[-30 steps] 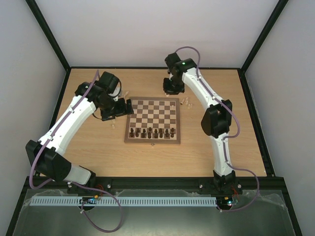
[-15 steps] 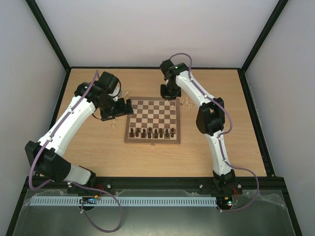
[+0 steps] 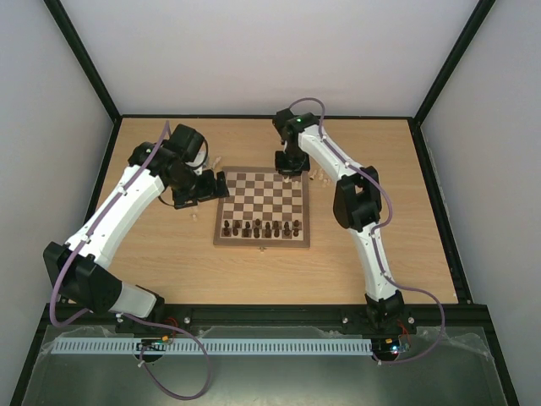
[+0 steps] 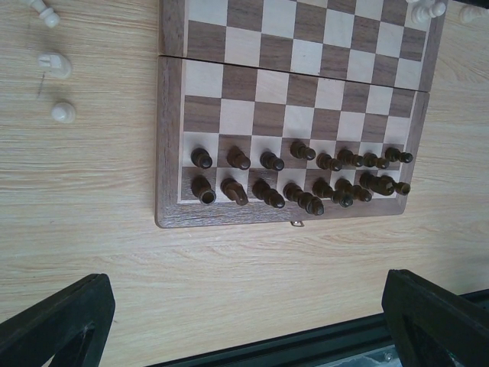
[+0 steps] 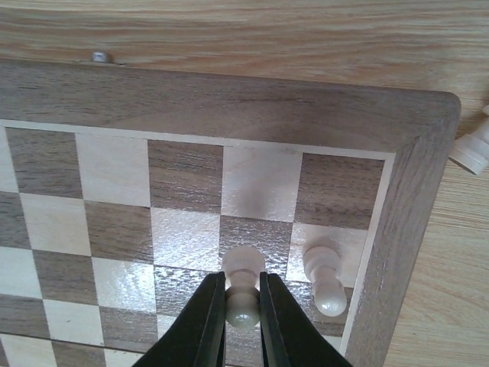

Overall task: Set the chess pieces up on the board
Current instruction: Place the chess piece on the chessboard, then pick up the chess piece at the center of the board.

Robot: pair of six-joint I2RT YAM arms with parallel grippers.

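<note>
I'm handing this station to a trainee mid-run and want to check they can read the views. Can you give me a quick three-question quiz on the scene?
1. True or false: the right hand is shut on a pale piece above the board.
2. Where do the dark pieces stand? A) in two rows along the board's near edge; B) scattered over its middle; C) along its far edge.
3. Fill in: the left hand has its jaws ____ and holds nothing.

Key: 1 true; 2 A; 3 open.
</note>
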